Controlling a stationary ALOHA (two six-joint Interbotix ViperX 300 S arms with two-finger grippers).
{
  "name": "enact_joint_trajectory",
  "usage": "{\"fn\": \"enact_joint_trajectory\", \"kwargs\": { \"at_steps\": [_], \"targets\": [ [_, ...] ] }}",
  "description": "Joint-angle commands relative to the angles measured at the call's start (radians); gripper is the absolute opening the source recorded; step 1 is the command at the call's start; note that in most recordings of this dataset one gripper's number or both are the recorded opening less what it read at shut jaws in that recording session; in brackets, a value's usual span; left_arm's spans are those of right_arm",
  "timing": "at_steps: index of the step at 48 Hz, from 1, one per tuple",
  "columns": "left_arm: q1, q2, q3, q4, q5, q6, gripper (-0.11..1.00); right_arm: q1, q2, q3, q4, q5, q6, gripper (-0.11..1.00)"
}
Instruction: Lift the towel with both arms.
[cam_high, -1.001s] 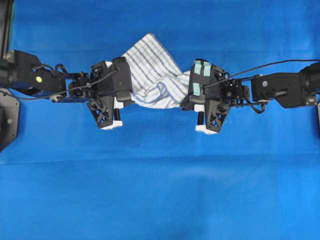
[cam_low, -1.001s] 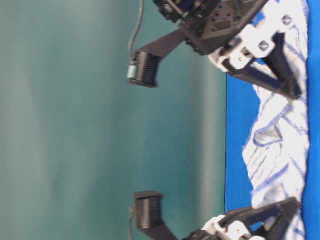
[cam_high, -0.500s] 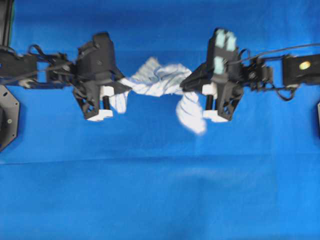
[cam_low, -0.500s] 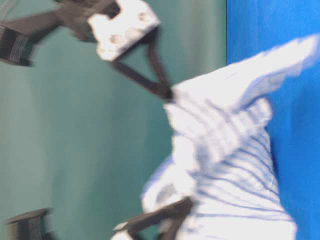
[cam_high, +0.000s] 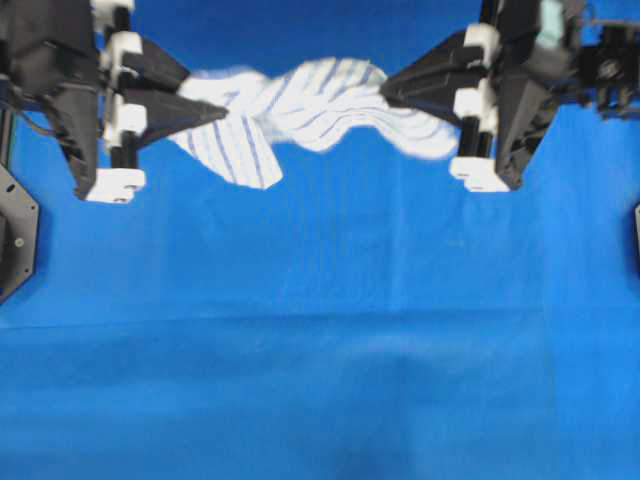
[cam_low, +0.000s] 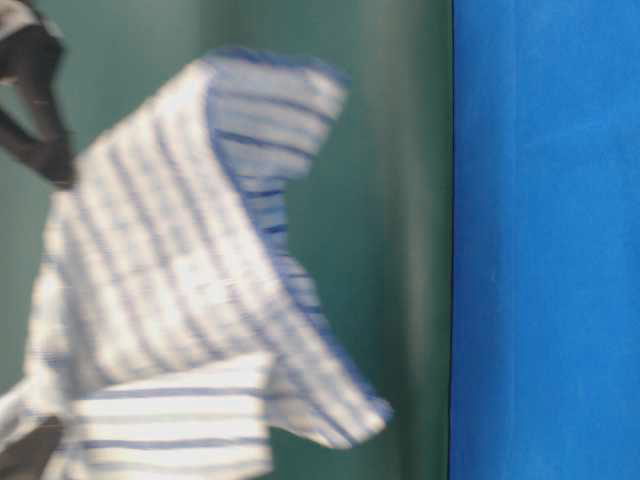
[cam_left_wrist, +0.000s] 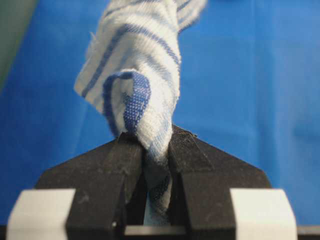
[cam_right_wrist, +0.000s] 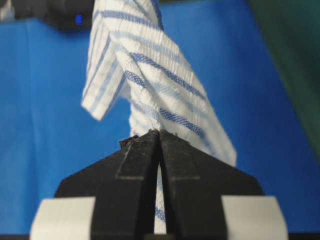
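**Overhead view: towel up and stretched between both tools**

Overhead exterior: the towel (cam_high: 300, 105) hangs twisted between the left tool (cam_high: 215, 108) and the right tool (cam_high: 388, 92), far above the blue desk (cam_high: 320, 350). The lift is still under way; both tools are still rising. A second earlier it lay bunched on the desk with the tools close together; they have since risen and spread apart.

Table-level exterior: the towel (cam_low: 180, 290) floats well clear of the desk (cam_low: 545, 240), blurred.

Left wrist: the left tool (cam_left_wrist: 150, 150) is clamped on a towel (cam_left_wrist: 140, 75) corner.

Right wrist: the right tool (cam_right_wrist: 159, 137) pinches the towel (cam_right_wrist: 145, 65) tight.
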Motion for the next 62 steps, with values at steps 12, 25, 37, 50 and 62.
{"fn": "enact_joint_trajectory", "kwargs": {
  "at_steps": [12, 25, 37, 50, 62],
  "targets": [
    [0.003, -0.015, -0.153, 0.000, 0.021, -0.002, 0.05, 0.049, -0.048, -0.150, -0.003, 0.072, -0.037, 0.01],
    [0.003, -0.012, -0.181, 0.000, 0.035, 0.000, 0.05, 0.069, -0.071, -0.173, -0.003, 0.098, -0.040, 0.01],
    [-0.003, -0.008, -0.178, 0.002, 0.035, 0.003, 0.05, 0.067, -0.060, -0.172, -0.005, 0.129, -0.049, 0.01],
    [-0.008, -0.008, -0.169, 0.000, 0.035, 0.002, 0.05, 0.069, -0.061, -0.170, -0.003, 0.133, -0.049, 0.01],
    [-0.035, -0.012, -0.156, 0.000, 0.028, -0.002, 0.46, 0.069, -0.061, -0.169, -0.011, 0.132, -0.041, 0.58]
  ]
}}
